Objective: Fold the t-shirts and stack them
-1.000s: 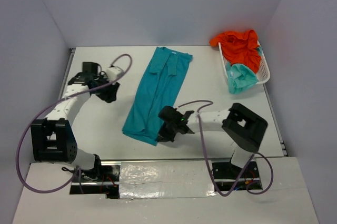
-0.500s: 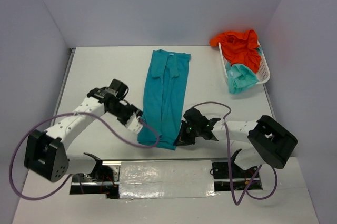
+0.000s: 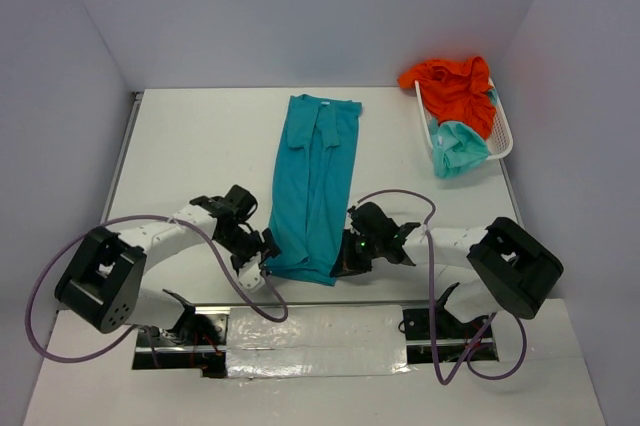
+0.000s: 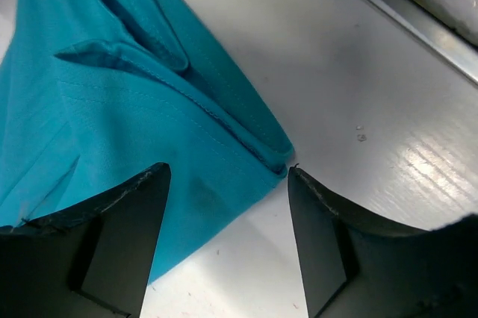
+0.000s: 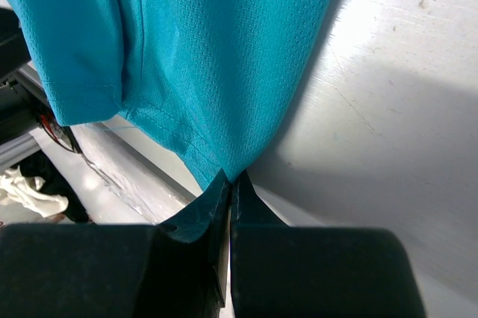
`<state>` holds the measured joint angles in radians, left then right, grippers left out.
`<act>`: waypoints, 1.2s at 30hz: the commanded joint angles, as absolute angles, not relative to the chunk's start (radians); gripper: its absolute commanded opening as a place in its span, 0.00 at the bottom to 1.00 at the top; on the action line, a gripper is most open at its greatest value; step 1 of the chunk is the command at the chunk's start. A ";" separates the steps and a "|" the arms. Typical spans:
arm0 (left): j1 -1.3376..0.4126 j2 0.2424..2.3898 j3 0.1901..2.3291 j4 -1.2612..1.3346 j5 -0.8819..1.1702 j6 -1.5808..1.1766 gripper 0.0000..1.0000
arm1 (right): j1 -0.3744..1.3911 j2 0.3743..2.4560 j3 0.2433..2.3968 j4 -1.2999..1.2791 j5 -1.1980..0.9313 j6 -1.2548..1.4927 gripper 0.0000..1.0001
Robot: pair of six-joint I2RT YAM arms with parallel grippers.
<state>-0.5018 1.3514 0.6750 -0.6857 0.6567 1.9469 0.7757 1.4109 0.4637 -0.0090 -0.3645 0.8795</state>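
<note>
A teal t-shirt (image 3: 312,181) lies in a long narrow strip down the middle of the table, sleeves folded in, collar at the far end. My left gripper (image 3: 264,246) is open at the shirt's near left corner (image 4: 224,161), its fingers (image 4: 112,221) astride the hem, touching nothing. My right gripper (image 3: 342,258) is shut on the shirt's near right corner (image 5: 224,109), the cloth pinched between its fingertips. An orange t-shirt (image 3: 455,86) and a light aqua t-shirt (image 3: 458,149) lie crumpled in the basket.
A white laundry basket (image 3: 503,136) stands at the far right of the table. The table's near edge with a metal rail (image 4: 403,12) runs close behind both grippers. Grey walls enclose the table on three sides.
My left arm has swung from the far left in to the shirt's near left corner. My right gripper has pulled the near hem rightward, straightening the shirt.
</note>
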 commanded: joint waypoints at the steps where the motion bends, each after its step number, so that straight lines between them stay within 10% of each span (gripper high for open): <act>1: -0.520 1.408 0.710 -0.713 0.664 2.066 0.76 | 0.766 1.443 0.442 -0.097 -0.304 0.815 0.00; 5: -0.555 1.416 0.652 -0.628 0.643 2.070 0.71 | 0.759 1.483 0.457 -0.084 -0.327 0.816 0.00; 12: -0.611 1.352 0.583 -0.526 0.649 1.932 0.00 | 0.732 1.480 0.443 -0.107 -0.333 0.793 0.00; 28: -0.710 1.120 0.520 -0.492 0.620 1.502 0.00 | 0.703 1.401 0.526 -0.331 -0.256 0.574 0.00; 30: -0.713 1.105 0.520 -0.518 0.621 1.517 0.25 | 0.703 1.402 0.526 -0.336 -0.270 0.555 0.00; 34: -0.715 1.046 0.505 -0.615 0.595 1.613 0.65 | 0.707 1.382 0.546 -0.364 -0.290 0.497 0.54; 36: -0.713 1.011 0.499 -0.644 0.568 1.650 0.88 | 0.710 1.329 0.567 -0.421 -0.273 0.486 0.60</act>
<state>-0.7105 1.0565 0.5144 -0.5476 0.5735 1.5963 0.7136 1.3617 0.5632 -0.2573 -0.3782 0.5713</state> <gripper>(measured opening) 0.838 0.579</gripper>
